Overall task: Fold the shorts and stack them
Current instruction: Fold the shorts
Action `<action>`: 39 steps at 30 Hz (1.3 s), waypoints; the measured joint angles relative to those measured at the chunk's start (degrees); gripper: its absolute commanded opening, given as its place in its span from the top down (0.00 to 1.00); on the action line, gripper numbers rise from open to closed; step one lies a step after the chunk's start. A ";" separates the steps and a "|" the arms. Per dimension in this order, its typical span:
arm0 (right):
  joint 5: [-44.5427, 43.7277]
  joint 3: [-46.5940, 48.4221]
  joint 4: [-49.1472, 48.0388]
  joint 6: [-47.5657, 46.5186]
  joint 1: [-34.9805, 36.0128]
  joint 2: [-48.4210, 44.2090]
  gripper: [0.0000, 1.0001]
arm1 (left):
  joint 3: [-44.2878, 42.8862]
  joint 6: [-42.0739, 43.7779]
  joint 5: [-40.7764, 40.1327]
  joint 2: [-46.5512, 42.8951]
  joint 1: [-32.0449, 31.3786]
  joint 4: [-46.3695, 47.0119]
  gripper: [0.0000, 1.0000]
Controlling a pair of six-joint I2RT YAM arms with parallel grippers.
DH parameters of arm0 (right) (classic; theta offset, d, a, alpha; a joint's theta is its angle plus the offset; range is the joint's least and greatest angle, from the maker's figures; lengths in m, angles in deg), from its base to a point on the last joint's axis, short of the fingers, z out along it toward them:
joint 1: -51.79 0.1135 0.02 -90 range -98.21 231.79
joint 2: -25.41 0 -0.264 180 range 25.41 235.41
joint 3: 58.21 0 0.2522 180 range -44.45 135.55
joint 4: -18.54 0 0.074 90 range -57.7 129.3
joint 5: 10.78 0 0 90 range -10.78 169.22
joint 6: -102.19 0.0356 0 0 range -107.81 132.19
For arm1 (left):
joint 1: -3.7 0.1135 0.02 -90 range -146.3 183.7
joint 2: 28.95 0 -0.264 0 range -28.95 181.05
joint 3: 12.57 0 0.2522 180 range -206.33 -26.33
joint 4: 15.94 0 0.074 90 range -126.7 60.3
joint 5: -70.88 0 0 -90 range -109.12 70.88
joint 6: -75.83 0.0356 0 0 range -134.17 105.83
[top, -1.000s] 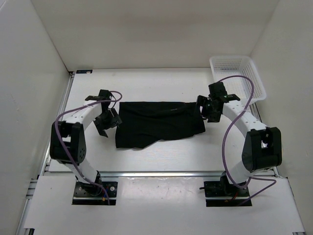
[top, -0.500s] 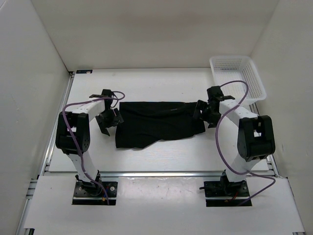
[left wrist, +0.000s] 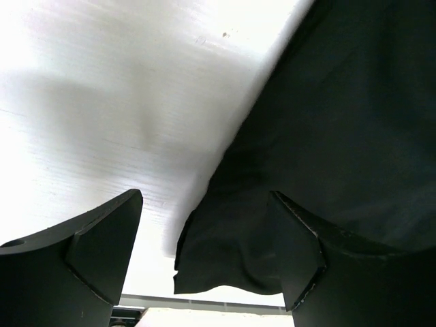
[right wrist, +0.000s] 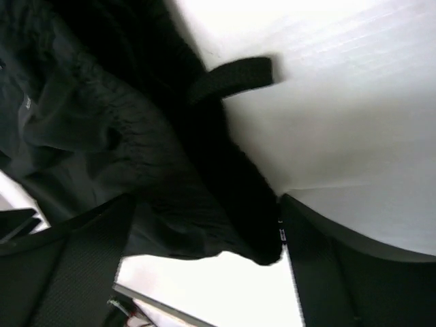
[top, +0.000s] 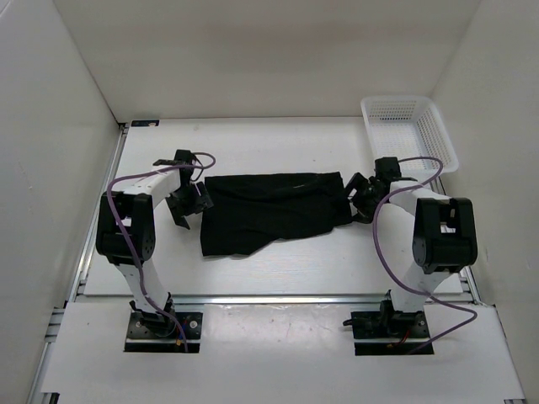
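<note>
The black shorts lie spread flat in the middle of the table, long side running left to right. My left gripper is open at their left edge; in the left wrist view the hem corner of the shorts lies between the two spread fingers. My right gripper is open at their right edge; in the right wrist view the gathered waistband of the shorts and a black cord loop sit between the fingers. Neither gripper has closed on the cloth.
A white plastic mesh basket stands at the back right corner, just behind the right arm. White walls enclose the table on the left, back and right. A metal rail runs along the near edge.
The right arm has come down and its gripper has turned at the shorts' right edge. The left gripper has edged toward the left hem. The shorts have not moved.
</note>
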 measured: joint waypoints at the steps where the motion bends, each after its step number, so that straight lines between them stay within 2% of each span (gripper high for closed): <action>1: 0.57 -0.07 -0.94 0.72 0.07 0.44 0.21 | -0.20 0.04 -0.02 0.00 0.00 -0.09 0.15; 2: 1.14 -0.17 -1.86 1.27 0.07 0.83 0.36 | -0.37 0.07 -0.02 0.00 0.00 -0.04 0.15; 4: 0.92 -0.61 -3.43 2.23 0.17 1.55 0.54 | -0.74 0.17 -0.02 0.02 0.00 -0.13 0.15; 5: 0.68 -0.76 -3.78 2.67 0.20 1.99 0.76 | -0.92 0.20 -0.02 0.04 0.00 -0.15 0.15; 7: -0.44 -0.87 -3.78 3.17 0.22 2.49 0.91 | -1.18 0.24 -0.02 0.13 0.00 -0.13 0.15; 9: -1.57 -0.83 -3.32 3.41 0.24 2.54 1.00 | -1.27 0.24 -0.02 0.24 0.00 -0.13 0.15; 14: -5.57 0.81 -0.63 2.36 1.09 2.23 1.00 | -1.36 0.24 -0.02 0.37 0.00 -0.24 0.16; 26: -22.91 11.19 14.71 -6.88 4.09 -3.65 1.00 | -1.55 0.24 0.48 0.20 0.00 -1.11 0.16; 33: -31.89 21.66 21.38 -11.06 15.34 -4.07 1.00 | -4.15 0.24 1.14 0.17 0.00 -2.36 0.16; 39: -39.78 35.39 25.77 -13.88 28.11 -1.11 1.00 | -8.37 0.31 1.64 -0.85 0.59 -7.30 0.16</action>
